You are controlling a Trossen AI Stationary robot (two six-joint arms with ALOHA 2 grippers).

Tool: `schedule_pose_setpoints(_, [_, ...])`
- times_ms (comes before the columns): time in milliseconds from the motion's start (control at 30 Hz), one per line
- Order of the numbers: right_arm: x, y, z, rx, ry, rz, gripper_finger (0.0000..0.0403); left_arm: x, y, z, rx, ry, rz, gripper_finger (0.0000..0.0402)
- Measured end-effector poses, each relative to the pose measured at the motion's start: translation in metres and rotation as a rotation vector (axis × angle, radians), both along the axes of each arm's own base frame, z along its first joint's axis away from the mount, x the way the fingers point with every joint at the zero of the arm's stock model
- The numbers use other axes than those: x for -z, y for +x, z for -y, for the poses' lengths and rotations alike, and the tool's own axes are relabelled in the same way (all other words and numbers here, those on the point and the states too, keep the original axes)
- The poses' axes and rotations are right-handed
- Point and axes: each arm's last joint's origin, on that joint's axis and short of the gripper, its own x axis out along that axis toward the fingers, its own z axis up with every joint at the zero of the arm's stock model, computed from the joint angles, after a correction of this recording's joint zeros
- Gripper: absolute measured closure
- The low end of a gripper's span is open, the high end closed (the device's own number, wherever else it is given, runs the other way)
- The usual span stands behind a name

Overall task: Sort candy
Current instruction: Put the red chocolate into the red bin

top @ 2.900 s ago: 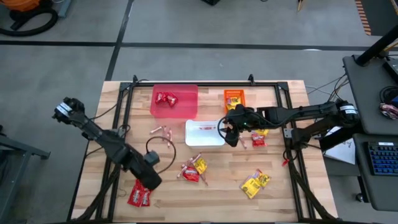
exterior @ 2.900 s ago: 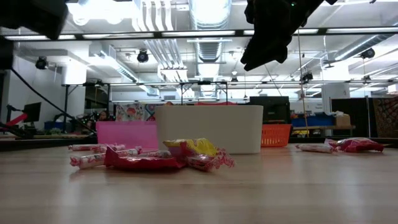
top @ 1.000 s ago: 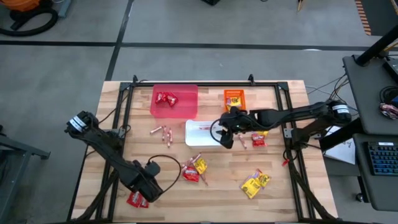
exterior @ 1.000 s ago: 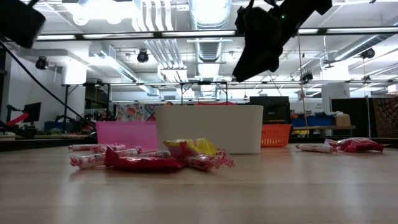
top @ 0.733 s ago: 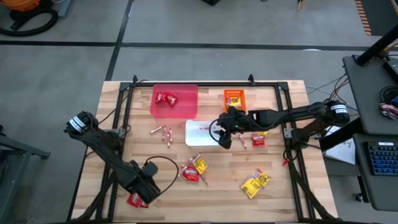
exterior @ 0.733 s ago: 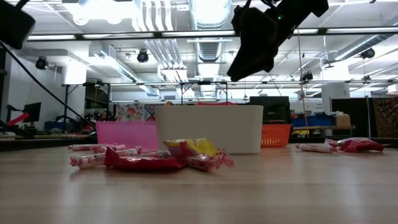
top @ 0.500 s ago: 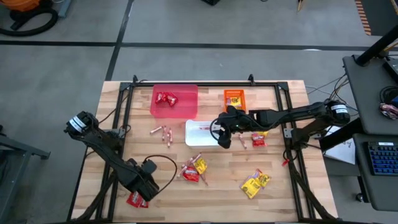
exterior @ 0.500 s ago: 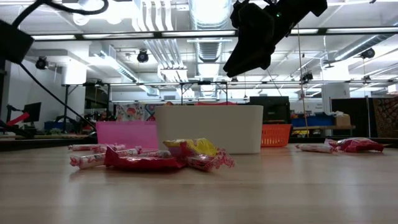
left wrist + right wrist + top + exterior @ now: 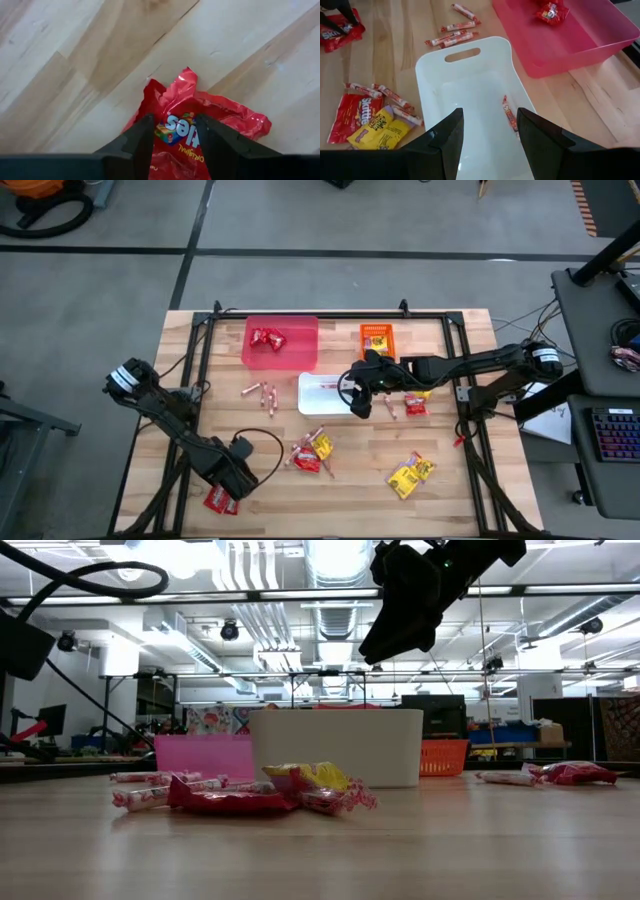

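Note:
Near the table's front left corner lies a shiny red candy packet [image 9: 221,500], seen close up in the left wrist view [image 9: 200,135]. My left gripper [image 9: 233,478] [image 9: 175,135] points straight down at it, open, one finger on each side of the packet's middle. Farther back, my right gripper [image 9: 357,394] [image 9: 487,135] hangs open and holds nothing above the white bin [image 9: 305,402] [image 9: 435,75]. One red-and-white stick [image 9: 510,117] lies on that bin's floor. My left gripper comes at the red packet from above with its fingertips [image 9: 145,137] low over the packet's printed face, which lies flat on the wood. I cannot tell whether the tips touch it.
The pink bin [image 9: 248,352] holds red packets [image 9: 268,338]; the orange bin [image 9: 377,327] stands at the back. Loose sticks [image 9: 260,393], a mixed pile [image 9: 312,452], yellow packets [image 9: 410,473] and sweets [image 9: 412,402] lie on the wood. A black frame edges the table.
My left gripper has come down toward the red packet at the front left. My right gripper has tipped a little above the white bin and otherwise kept its place. No candy has moved.

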Motion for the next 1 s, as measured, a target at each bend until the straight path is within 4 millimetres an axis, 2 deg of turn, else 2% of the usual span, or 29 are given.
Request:
schedule_pose_setpoints(167, [0.0, 0.0, 0.0, 0.005, 0.006, 0.001, 0.0227, 0.001, 0.0, -0.001, 0.008, 0.023, 0.017, 0.0301])
schedule_pose_setpoints(367, [0.0, 0.0, 0.0, 0.005, 0.006, 0.001, 0.0227, 0.0, 0.0, -0.002, 0.02, 0.036, 0.013, 0.038])
schedule_pose_setpoints(433, [0.0, 0.0, 0.0, 0.005, 0.006, 0.001, 0.0227, -0.002, 0.0, -0.001, 0.025, 0.038, 0.016, 0.0395])
schedule_pose_setpoints(667, [0.0, 0.0, 0.0, 0.004, 0.005, 0.001, 0.0227, -0.014, 0.006, 0.003, 0.063, 0.063, 0.04, 0.0401])
schedule_pose_setpoints(833, [0.0, 0.0, 0.0, 0.003, 0.004, 0.0, 0.0227, -0.03, 0.007, 0.002, 0.077, 0.117, 0.063, 0.0401])
schedule_pose_setpoints(1000, [0.0, 0.0, 0.0, -0.005, -0.001, -0.003, 0.0227, -0.049, 0.011, -0.004, 0.113, 0.176, 0.193, 0.0402])
